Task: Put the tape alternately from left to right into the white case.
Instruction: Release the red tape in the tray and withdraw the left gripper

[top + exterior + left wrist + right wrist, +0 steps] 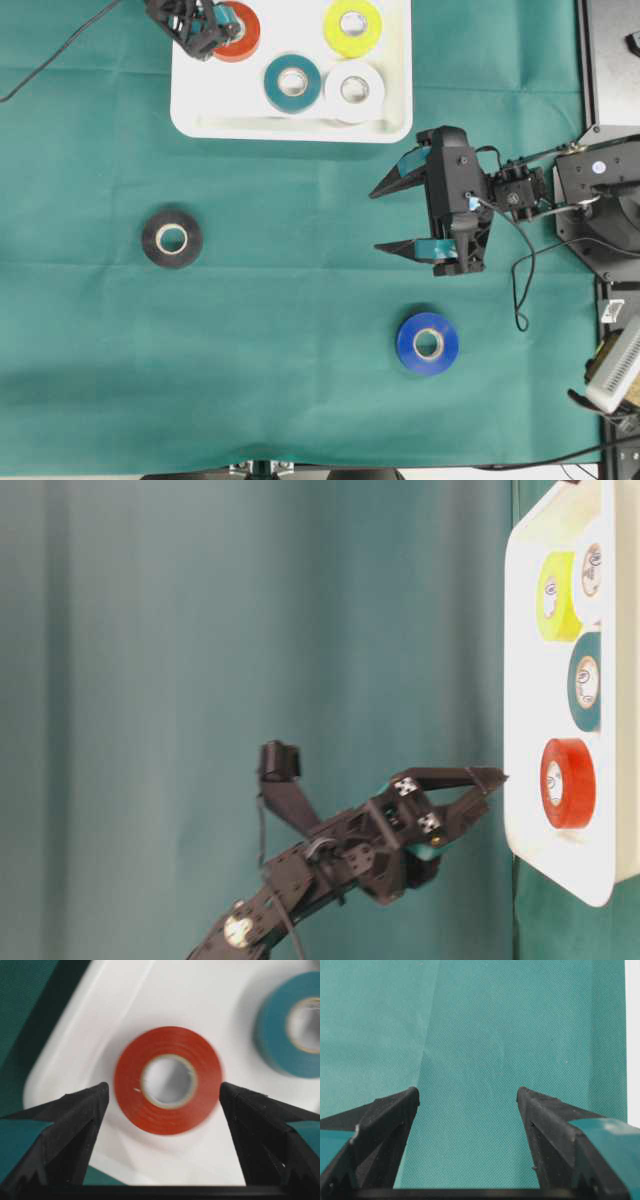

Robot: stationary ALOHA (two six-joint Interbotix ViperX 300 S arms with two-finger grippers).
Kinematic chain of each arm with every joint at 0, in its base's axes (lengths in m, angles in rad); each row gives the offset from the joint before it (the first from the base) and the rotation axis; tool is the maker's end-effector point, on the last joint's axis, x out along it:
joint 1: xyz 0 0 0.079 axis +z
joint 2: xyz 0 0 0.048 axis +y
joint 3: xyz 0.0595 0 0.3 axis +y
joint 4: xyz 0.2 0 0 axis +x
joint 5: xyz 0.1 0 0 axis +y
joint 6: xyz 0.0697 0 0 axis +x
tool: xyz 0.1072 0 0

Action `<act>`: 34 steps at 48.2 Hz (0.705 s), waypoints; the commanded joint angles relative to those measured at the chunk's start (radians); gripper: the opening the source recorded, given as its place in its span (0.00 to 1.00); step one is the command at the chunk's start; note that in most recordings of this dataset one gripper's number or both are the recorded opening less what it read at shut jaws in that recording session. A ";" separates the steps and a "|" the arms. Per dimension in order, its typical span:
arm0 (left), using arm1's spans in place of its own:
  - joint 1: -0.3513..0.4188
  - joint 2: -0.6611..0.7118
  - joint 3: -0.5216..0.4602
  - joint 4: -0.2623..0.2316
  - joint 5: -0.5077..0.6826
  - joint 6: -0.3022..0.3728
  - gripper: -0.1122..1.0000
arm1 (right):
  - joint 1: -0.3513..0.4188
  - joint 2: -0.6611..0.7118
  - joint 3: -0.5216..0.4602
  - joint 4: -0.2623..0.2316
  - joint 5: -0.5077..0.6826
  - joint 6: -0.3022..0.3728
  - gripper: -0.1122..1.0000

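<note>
With four rolls lying in the white case (195, 105) and two on the green cloth (300, 300), the step in hand reads as the release of the red roll (243, 32), set near the case's left edge: the left gripper (162, 1095) stands over it with jaws spread wide, a gap showing on either side of the roll and nothing gripped. Contents of case: red roll by the left rim; yellow roll (353, 27) toward the far right corner; teal roll (292, 82) and white roll (354, 89) touching side by side along the near rim. Outstanding: black roll (171, 238) on the cloth's left half, well apart from the case; blue roll (427, 343) toward the near right. The right gripper (392, 217) hangs over bare cloth between case and blue roll, jaws fully parted, empty. By judgement, the next turn falls to the right side: the blue roll, which calls for the jaws to straddle its outer wall and close squarely. Materials: rolls are flat glossy rings of smooth tape with tan cardboard cores, likely to slide if nudged; case is shallow, smooth white plastic, rounded corners, raised rim; cloth is a fine woven weave, faintly creased.
</note>
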 commanded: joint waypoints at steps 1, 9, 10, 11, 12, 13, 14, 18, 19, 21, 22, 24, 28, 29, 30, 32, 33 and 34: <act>-0.032 -0.063 0.009 0.000 -0.009 0.002 0.80 | 0.003 -0.006 -0.008 -0.002 -0.005 0.002 0.84; -0.097 -0.107 0.057 0.000 -0.011 0.002 0.80 | 0.003 -0.006 -0.008 -0.002 -0.005 0.002 0.84; -0.106 -0.112 0.063 0.000 -0.011 0.002 0.80 | 0.002 -0.006 -0.006 -0.002 -0.005 0.002 0.84; -0.115 -0.117 0.069 0.000 -0.011 0.002 0.80 | 0.003 -0.006 -0.008 -0.002 -0.005 0.002 0.84; -0.129 -0.123 0.077 0.000 -0.011 0.002 0.80 | 0.002 -0.006 -0.008 -0.002 -0.005 0.002 0.84; -0.137 -0.126 0.083 0.000 -0.011 0.002 0.80 | 0.003 -0.006 -0.006 -0.002 -0.005 0.002 0.84; -0.146 -0.130 0.087 0.000 -0.011 0.003 0.80 | 0.002 -0.006 -0.006 -0.002 -0.005 0.002 0.84; -0.183 -0.147 0.104 0.000 -0.011 0.002 0.80 | 0.003 -0.006 -0.008 -0.002 -0.005 0.002 0.84; -0.195 -0.152 0.107 0.000 -0.012 0.002 0.80 | 0.003 -0.006 -0.008 -0.002 -0.005 0.000 0.84; -0.215 -0.160 0.115 0.000 -0.014 0.002 0.80 | 0.003 -0.006 -0.006 -0.002 -0.005 0.000 0.84; -0.224 -0.163 0.117 0.000 -0.017 0.002 0.80 | 0.003 -0.006 -0.008 -0.002 -0.003 0.000 0.84; -0.247 -0.170 0.121 0.000 -0.021 0.002 0.80 | 0.002 -0.006 -0.006 -0.003 -0.003 0.002 0.84; -0.290 -0.179 0.130 0.000 -0.034 0.003 0.80 | 0.003 -0.006 -0.008 -0.002 -0.005 0.000 0.84; -0.301 -0.181 0.133 -0.002 -0.037 0.003 0.80 | 0.002 -0.006 -0.008 -0.002 -0.005 0.000 0.84; -0.311 -0.183 0.135 0.000 -0.041 0.003 0.80 | 0.003 -0.006 -0.008 -0.003 -0.005 0.002 0.84; -0.331 -0.184 0.138 0.000 -0.049 0.003 0.80 | 0.002 -0.006 -0.006 -0.003 -0.005 0.002 0.84; -0.345 -0.184 0.141 0.000 -0.054 0.003 0.80 | 0.003 -0.006 -0.006 -0.003 -0.005 0.000 0.84; -0.354 -0.184 0.141 0.000 -0.058 0.003 0.80 | 0.002 -0.006 -0.006 -0.002 -0.005 0.002 0.84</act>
